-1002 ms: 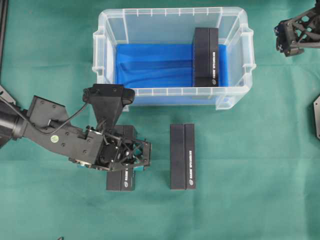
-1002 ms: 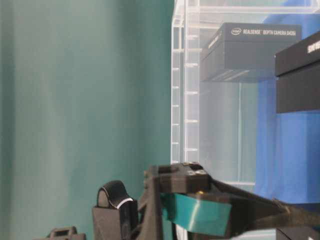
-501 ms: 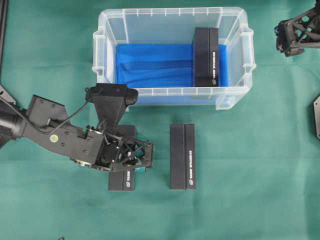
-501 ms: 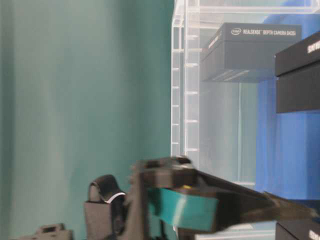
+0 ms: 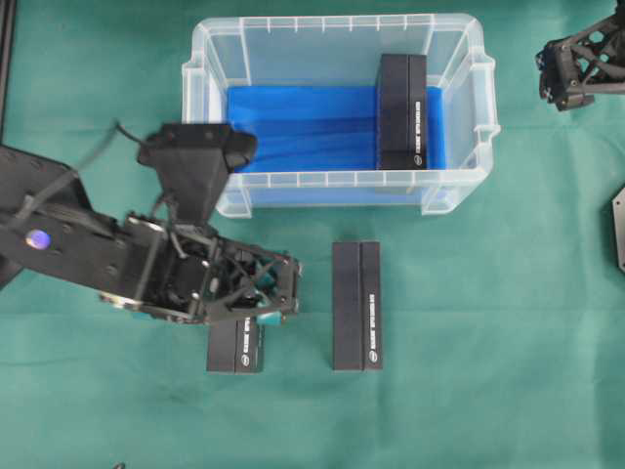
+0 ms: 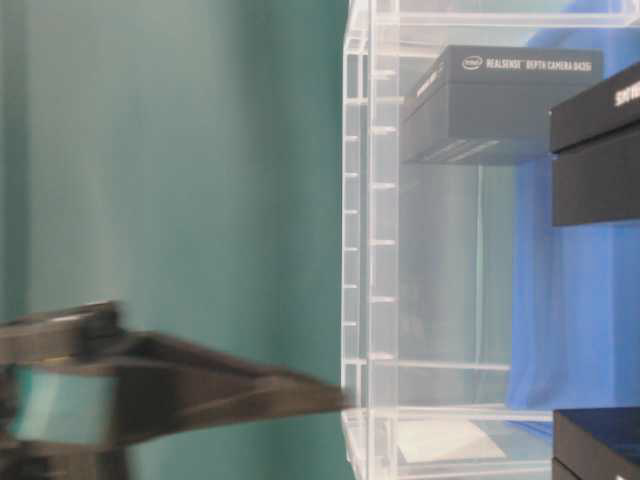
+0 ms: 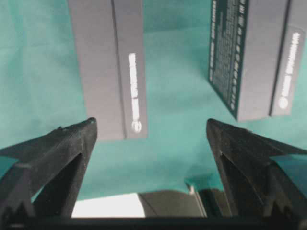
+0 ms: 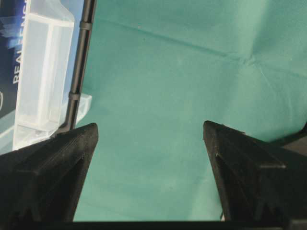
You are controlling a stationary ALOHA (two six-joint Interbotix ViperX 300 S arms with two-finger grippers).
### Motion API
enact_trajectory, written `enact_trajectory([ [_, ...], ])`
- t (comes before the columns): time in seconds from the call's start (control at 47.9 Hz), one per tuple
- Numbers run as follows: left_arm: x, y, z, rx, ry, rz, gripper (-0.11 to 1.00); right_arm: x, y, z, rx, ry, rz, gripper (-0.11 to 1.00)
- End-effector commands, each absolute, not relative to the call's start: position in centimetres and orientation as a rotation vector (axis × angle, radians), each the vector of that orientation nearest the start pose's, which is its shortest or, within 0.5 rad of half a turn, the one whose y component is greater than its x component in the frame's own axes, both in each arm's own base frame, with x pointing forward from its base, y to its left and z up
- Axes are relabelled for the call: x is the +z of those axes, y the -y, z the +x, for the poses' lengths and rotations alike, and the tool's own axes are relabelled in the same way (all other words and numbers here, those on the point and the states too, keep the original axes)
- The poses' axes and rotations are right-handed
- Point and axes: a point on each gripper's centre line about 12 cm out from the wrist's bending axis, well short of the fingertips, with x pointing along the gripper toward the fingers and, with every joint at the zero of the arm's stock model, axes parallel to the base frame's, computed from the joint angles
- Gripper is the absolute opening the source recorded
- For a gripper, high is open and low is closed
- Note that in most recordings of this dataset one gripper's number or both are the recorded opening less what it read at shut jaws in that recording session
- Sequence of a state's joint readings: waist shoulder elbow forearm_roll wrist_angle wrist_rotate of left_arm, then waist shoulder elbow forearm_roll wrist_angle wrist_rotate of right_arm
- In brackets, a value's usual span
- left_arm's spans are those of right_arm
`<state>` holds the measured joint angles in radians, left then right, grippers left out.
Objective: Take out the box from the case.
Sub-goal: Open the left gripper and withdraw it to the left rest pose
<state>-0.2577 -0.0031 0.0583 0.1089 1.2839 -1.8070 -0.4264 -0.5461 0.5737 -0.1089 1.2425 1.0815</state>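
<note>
- We see our left end effector (image 5: 278, 293) wide open and holding nothing.
- One black box (image 5: 235, 344) lies right under it on the green worktop (image 5: 488, 322).
- Another box (image 5: 356, 305) lies just beside it.
- The last box (image 5: 403, 110) sits in the case (image 5: 332, 179), farther off.
- Our right end effector (image 5: 549, 78) is open and empty.

case (image 5: 337, 29): clear, blue cloth lining (image 5: 303, 127) | boxes (image 5: 402, 110): black, white lettering | table cloth (image 5: 488, 342): green
</note>
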Motion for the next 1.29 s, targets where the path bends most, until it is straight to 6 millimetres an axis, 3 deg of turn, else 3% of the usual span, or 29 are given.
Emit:
enact_trajectory([
  [0.0,33.1,8.2,37.0,0.994,-0.981,-1.277,0.99,29.9,10.6,20.5,-1.078,-0.898,1.08,0.87],
  [0.146,34.3,8.1,37.1,0.993,-0.988,-1.264,0.99,29.9,10.6,20.5,-1.079,-0.9,1.08,0.87],
  [0.417,34.0,8.0,36.6,0.993,-1.004,-1.242,0.99,29.9,10.6,20.5,-1.08,-0.9,1.078,0.87],
  [0.981,32.9,8.9,28.4,0.974,-1.072,-1.171,0.98,29.9,10.6,20.5,-1.082,-0.897,1.085,0.87],
  [1.273,32.8,7.9,27.3,0.984,-1.061,-1.179,0.98,29.8,10.5,20.3,-1.092,-0.914,1.087,0.87],
])
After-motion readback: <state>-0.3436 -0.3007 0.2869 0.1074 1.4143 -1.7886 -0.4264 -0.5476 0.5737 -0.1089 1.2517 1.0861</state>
